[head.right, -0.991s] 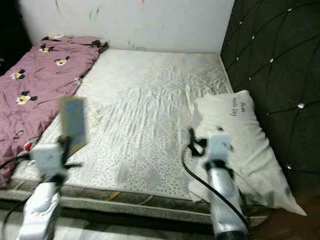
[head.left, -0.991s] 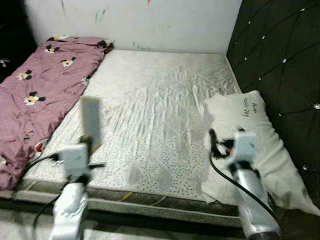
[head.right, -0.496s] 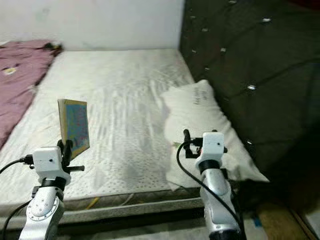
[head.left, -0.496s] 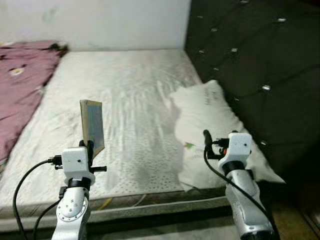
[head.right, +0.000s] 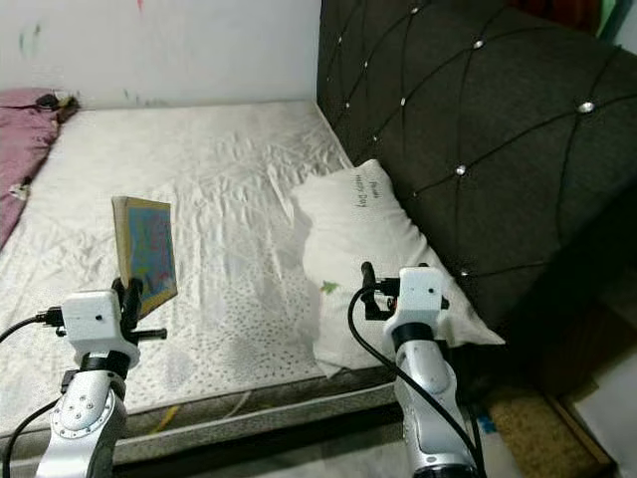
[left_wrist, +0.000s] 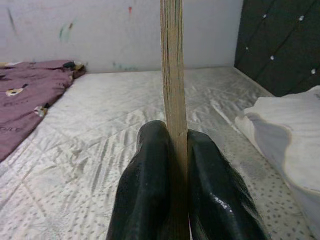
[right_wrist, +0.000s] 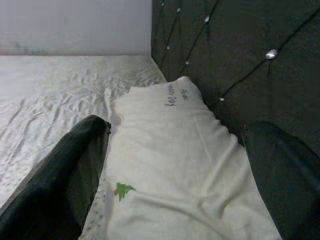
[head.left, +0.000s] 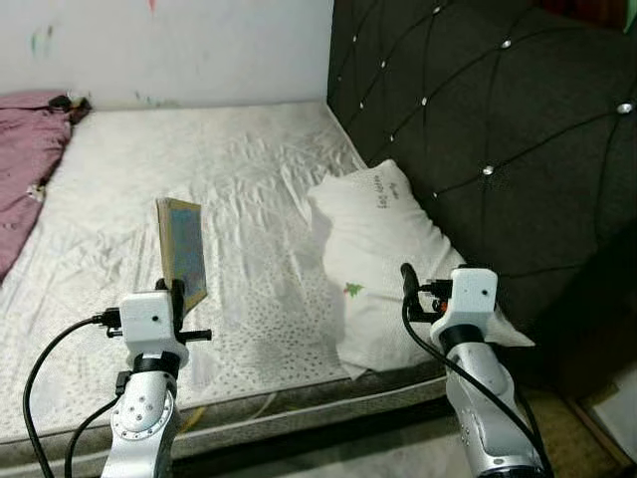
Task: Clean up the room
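1. The head camera has swung toward the robot's right since the earlier frames: the dark tufted headboard now takes up far more of the picture, and the purple blanket has slid to the far left edge. This is camera motion; the things on the bed lie as they did.
2. The left gripper is still clamped on a thin book, its two black fingers pressed against both faces. The book stands upright on edge above the near part of the mattress, its colourful cover turned toward the robot's right, as it was half a second ago.
3. The right gripper stays raised with its fingers spread wide apart and nothing between them. It hovers over the near end of the white pillow.
4. The pillow rests against the headboard on the bed's right side, its near corner hanging over the mattress edge. A small green mark and some handwriting show on its cover.
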Robot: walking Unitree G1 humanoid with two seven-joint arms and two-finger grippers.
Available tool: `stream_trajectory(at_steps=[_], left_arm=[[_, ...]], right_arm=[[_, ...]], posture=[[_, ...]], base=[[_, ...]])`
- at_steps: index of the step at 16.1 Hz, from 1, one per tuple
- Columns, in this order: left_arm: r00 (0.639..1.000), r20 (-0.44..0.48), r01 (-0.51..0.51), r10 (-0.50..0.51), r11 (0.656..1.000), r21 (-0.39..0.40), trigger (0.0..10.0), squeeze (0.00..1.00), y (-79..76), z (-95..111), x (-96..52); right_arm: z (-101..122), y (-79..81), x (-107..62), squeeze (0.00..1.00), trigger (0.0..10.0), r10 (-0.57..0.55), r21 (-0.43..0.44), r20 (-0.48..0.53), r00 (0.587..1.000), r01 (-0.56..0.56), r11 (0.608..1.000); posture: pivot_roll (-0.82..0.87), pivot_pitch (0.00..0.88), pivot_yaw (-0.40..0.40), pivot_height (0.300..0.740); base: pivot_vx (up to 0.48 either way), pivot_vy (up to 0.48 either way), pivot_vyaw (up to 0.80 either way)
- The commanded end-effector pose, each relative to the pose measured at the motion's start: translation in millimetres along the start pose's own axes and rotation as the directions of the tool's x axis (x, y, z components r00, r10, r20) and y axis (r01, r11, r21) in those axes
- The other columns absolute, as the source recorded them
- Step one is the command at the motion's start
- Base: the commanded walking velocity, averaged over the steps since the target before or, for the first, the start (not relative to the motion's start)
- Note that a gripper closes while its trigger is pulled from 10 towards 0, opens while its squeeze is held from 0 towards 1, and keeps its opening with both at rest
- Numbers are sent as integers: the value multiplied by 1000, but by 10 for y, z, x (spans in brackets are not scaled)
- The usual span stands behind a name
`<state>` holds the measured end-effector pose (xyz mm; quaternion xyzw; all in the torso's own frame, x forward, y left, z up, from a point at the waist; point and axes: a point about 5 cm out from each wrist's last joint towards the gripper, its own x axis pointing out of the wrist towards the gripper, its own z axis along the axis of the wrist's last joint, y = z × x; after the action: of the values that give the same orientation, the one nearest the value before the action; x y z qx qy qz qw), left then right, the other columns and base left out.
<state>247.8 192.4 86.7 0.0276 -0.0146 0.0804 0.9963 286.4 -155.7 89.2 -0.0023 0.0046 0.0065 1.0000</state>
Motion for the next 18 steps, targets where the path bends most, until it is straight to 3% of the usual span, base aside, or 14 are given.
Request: stream_trajectory(at_steps=[1,4,9,18], left_arm=[[999,54,-9,9,1000,-4,10000,0,3,134,19],[999,52,-7,7,1000,-7,10000,0,-20,140,16],[996,51,70,-70,998,4,10000,0,-132,173,138],[999,43,8,-7,1000,-26,10000,0,-89,144,112]], right_arm=[[44,-8,3,0,10000,-5,4,10,1000,5,1000],[43,-17,7,0,10000,-7,9,9,1000,7,1000],[67,-26,19,0,10000,-65,30,28,997,64,997],[73,-3,76,0,10000,2,-3,15,1000,-2,1000]], posture=[[49,3,-8,740],[46,4,10,740],[19,0,66,740],[39,0,-7,740]], base=[[0,0,0],[0,0,0],[0,0,0],[0,0,0]])
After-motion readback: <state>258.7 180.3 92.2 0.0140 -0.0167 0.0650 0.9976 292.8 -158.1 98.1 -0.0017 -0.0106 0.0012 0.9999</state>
